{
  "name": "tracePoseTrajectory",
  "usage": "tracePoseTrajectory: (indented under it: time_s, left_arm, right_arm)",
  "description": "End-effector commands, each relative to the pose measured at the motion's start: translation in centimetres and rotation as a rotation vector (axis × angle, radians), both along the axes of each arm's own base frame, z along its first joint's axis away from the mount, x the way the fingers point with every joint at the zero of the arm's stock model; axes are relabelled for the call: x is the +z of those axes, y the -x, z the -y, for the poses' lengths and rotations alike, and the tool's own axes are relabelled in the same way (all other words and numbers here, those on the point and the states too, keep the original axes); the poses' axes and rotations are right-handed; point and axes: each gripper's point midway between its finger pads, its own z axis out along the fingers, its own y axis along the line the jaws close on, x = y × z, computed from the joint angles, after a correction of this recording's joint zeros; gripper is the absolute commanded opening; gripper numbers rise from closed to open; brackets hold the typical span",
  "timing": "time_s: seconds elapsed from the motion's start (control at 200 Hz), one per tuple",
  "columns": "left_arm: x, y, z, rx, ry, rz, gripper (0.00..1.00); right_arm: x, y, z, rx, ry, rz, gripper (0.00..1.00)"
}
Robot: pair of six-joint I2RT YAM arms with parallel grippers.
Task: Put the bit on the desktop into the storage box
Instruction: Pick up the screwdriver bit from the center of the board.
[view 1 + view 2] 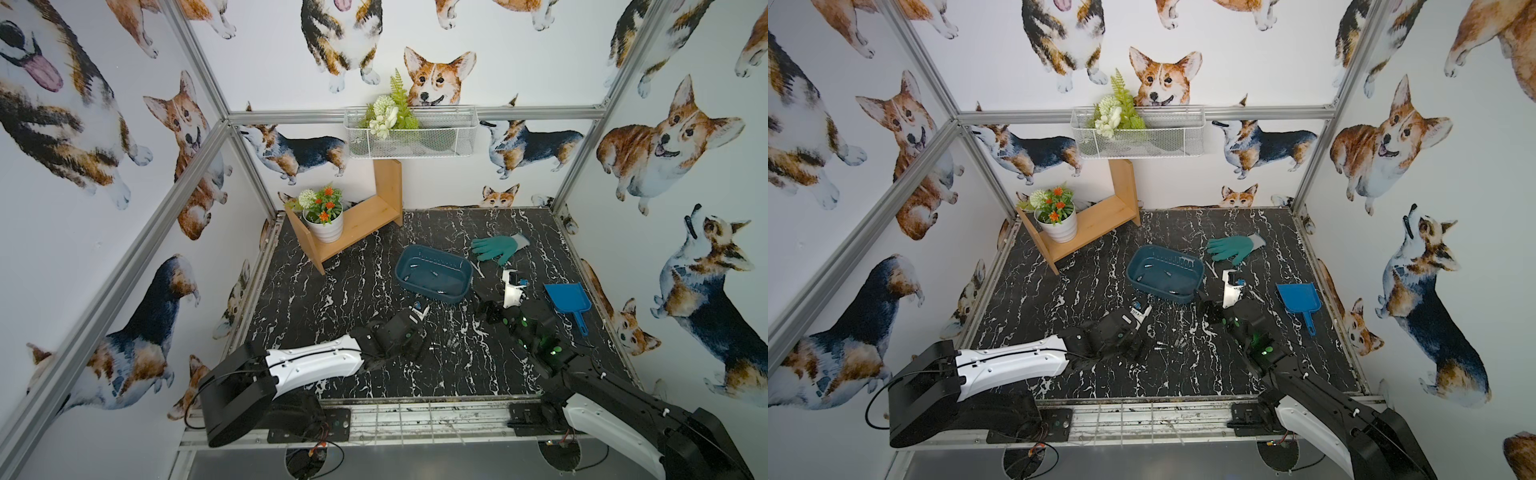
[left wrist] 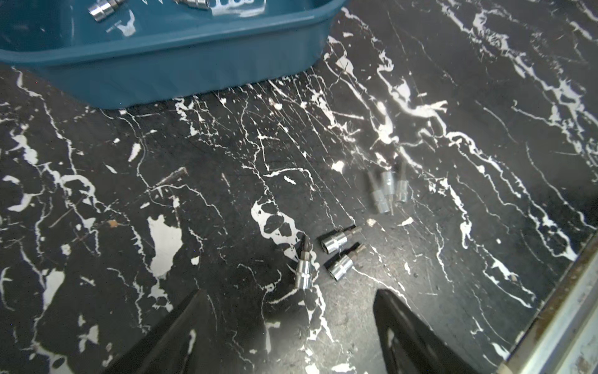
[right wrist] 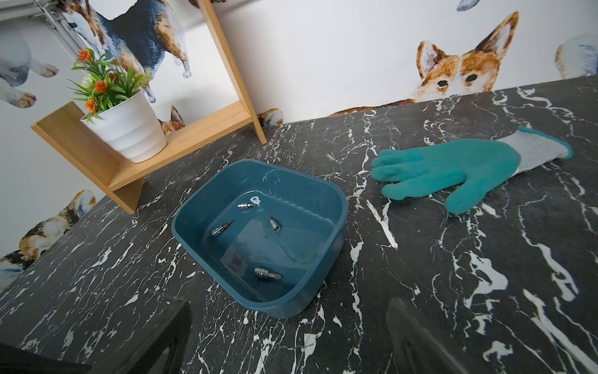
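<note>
Six small silver metal bits (image 2: 338,241) lie on the black marble-pattern desk (image 2: 226,194), three of them blurred. Four more bits (image 3: 267,273) lie inside the one dark teal plastic storage box (image 3: 284,184). There is also one green coated glove (image 3: 453,168) and one bright blue plastic dustpan (image 1: 567,297).

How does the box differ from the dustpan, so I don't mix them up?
The box is dark teal; the dustpan is bright blue. The box has walls all round; the dustpan has an open front and a handle. The box holds bits; the dustpan looks empty. Both sit on the desktop.
</note>
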Motion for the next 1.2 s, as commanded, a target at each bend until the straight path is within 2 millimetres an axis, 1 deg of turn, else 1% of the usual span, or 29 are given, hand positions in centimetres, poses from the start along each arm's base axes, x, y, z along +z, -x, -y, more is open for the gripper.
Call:
tracePoseTrajectory:
  time_s: [0.0, 0.105, 0.4, 0.601, 0.881, 1.196]
  left_arm:
    - [-0.5, 0.1, 0.2, -0.015, -0.021, -0.010, 0.81]
    - [-1.1, 0.1, 0.4, -0.019, -0.033, -0.024, 0.77]
    - [-2.9, -0.3, 0.7, -0.011, -0.083, -0.053, 0.70]
    - [-4.1, -0.3, 0.7, -0.007, -0.113, -0.076, 0.63]
    - [-4.9, -0.4, 0.2, 0.008, -0.141, -0.080, 0.55]
    - [-5.3, -0.2, 0.3, -0.004, -0.146, -0.092, 0.46]
  right_arm:
    - [1.2, -0.3, 0.3, -0.022, -0.020, 0.049, 1.00]
    - [1.2, -0.2, 0.3, -0.023, -0.019, 0.050, 1.00]
    - [1.2, -0.2, 0.4, -0.026, -0.018, 0.053, 1.00]
    - [1.3, -0.1, 0.5, -0.028, -0.019, 0.059, 1.00]
    - [1.3, -0.1, 0.6, -0.032, -0.020, 0.063, 1.00]
    - [1.3, -0.1, 0.6, -0.035, -0.020, 0.063, 1.00]
